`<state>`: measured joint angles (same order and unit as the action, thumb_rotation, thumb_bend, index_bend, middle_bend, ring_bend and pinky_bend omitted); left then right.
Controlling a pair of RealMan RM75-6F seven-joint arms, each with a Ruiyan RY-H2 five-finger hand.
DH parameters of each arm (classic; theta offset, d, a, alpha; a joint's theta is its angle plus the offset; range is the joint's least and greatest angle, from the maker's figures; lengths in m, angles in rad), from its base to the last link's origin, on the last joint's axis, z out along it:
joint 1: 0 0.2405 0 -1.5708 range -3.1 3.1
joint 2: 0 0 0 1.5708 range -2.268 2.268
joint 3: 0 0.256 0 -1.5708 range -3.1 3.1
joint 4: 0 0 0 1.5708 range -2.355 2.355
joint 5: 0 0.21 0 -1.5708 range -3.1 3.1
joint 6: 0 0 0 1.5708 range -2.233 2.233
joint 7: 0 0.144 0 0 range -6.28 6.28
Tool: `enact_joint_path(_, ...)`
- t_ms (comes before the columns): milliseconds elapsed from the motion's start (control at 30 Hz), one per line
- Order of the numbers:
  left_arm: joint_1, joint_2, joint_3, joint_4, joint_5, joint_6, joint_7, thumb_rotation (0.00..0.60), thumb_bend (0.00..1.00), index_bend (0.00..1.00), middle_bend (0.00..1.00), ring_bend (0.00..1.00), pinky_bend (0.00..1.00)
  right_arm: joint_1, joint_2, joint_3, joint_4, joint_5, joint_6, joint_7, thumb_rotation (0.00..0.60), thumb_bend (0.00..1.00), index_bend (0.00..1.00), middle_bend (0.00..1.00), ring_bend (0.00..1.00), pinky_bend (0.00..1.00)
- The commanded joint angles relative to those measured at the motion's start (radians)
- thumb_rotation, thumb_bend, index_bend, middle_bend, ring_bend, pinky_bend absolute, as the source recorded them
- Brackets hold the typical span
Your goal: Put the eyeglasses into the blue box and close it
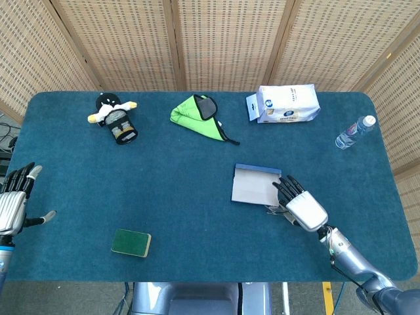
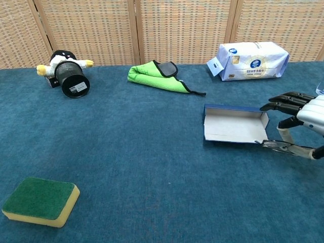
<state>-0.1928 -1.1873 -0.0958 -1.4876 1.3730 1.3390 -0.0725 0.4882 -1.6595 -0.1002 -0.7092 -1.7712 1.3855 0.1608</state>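
Note:
The open blue box [image 1: 251, 187] [image 2: 230, 126] lies right of the table's middle, its pale inside bare. My right hand [image 1: 303, 209] [image 2: 304, 114] is at the box's right near corner, fingers stretched toward it. The eyeglasses [image 2: 276, 146] [image 1: 272, 209] are pinched under that hand between thumb and finger, lifted flat and edge-on just off the cloth, touching the box's near right corner. My left hand [image 1: 13, 203] hangs at the table's left edge with fingers spread, holding nothing.
A black pen cup with a penguin toy [image 1: 117, 121] [image 2: 71, 76] lies at the back left. A green cloth [image 1: 197, 115] [image 2: 152, 73] and a wipes pack [image 1: 287, 104] [image 2: 253, 59] sit at the back, a water bottle [image 1: 354, 132] far right, a green sponge [image 1: 130, 243] [image 2: 40, 201] front left.

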Motion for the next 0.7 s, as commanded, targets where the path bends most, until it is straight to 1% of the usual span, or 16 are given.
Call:
enact_joint_path(33, 0.000, 0.001, 0.000, 0.000, 0.000, 0.001, -0.001, 0.600, 0.00, 0.00, 0.00, 0.00, 0.00, 0.006, 0.005, 0.009, -0.013, 0.006, 0.001, -0.005, 0.600, 0.47, 0.63, 0.13, 0.00, 0.06)
enact_joint_path(367, 0.000, -0.001, 0.000, 0.003, -0.001, -0.001, -0.002, 0.600, 0.00, 0.00, 0.00, 0.00, 0.00, 0.021, 0.049, 0.022, -0.082, -0.001, 0.029, -0.053, 0.600, 0.47, 0.63, 0.14, 0.00, 0.07)
enact_joint_path(567, 0.000, -0.002, 0.001, 0.004, -0.001, -0.001, 0.000, 0.600, 0.00, 0.00, 0.00, 0.00, 0.00, 0.049, 0.052, 0.040, -0.119, 0.012, -0.014, -0.089, 0.600, 0.47, 0.63, 0.14, 0.00, 0.07)
enact_joint_path(700, 0.000, -0.001, -0.001, 0.002, -0.003, 0.000, 0.000, 0.600, 0.00, 0.00, 0.00, 0.00, 0.00, 0.077, 0.043, 0.064, -0.153, 0.027, -0.049, -0.127, 0.600, 0.47, 0.64, 0.15, 0.00, 0.07)
